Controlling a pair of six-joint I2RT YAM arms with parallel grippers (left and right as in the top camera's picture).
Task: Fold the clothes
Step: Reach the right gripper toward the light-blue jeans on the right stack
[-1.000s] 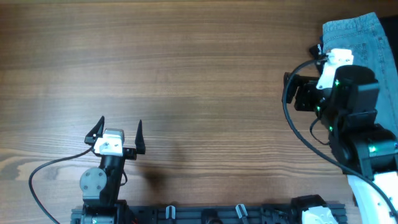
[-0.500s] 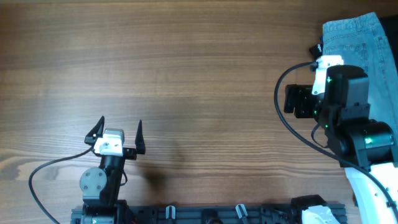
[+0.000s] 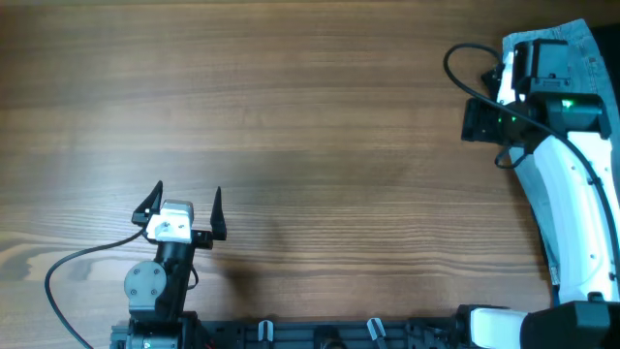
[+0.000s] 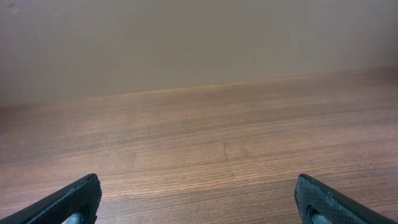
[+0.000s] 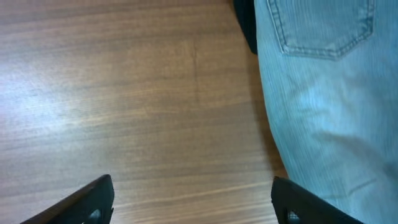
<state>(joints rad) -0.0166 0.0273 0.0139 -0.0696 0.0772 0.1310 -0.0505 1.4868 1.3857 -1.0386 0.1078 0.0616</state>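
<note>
The light blue denim shorts [image 3: 593, 50] lie at the table's far right edge, mostly hidden under my right arm in the overhead view. In the right wrist view the shorts [image 5: 323, 93] fill the right side, with a stitched back pocket at the top. My right gripper [image 5: 193, 202] is open and empty above bare wood, its right finger near the denim's edge. In the overhead view its fingers are hidden under the wrist. My left gripper [image 3: 183, 202] is open and empty near the front left; it also shows in the left wrist view [image 4: 199, 202].
A dark garment [image 5: 245, 22] lies against the shorts' left edge at the top of the right wrist view. The wooden table [image 3: 291, 116] stretches between the arms. Black cables trail from both arms.
My right arm has swung toward the far right corner, over the shorts. The left arm has not moved.
</note>
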